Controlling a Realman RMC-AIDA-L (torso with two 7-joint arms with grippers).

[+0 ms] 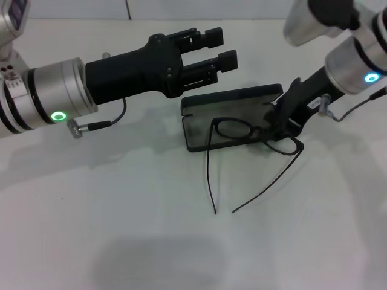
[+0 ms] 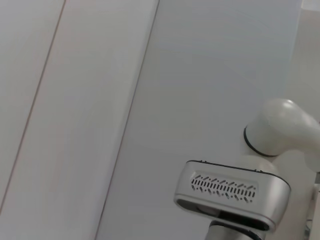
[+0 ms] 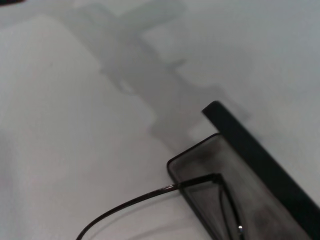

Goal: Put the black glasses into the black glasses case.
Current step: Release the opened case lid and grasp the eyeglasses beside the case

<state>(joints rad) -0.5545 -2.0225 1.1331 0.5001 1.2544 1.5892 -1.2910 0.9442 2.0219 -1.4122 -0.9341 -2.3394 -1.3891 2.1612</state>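
The black glasses case (image 1: 198,128) lies open in the middle of the table, its lid raised at the far side. The black glasses (image 1: 234,129) rest with one lens inside the case, and both temple arms stretch out over the table toward me. My right gripper (image 1: 279,121) is at the case's right end, partly open at the glasses frame near the other lens. My left gripper (image 1: 221,48) hovers open and empty above the case's far left corner. The right wrist view shows a case corner (image 3: 260,155) and a temple arm (image 3: 150,197).
The white table (image 1: 121,229) surrounds the case. The left wrist view shows only a pale wall and part of the right arm (image 2: 235,190).
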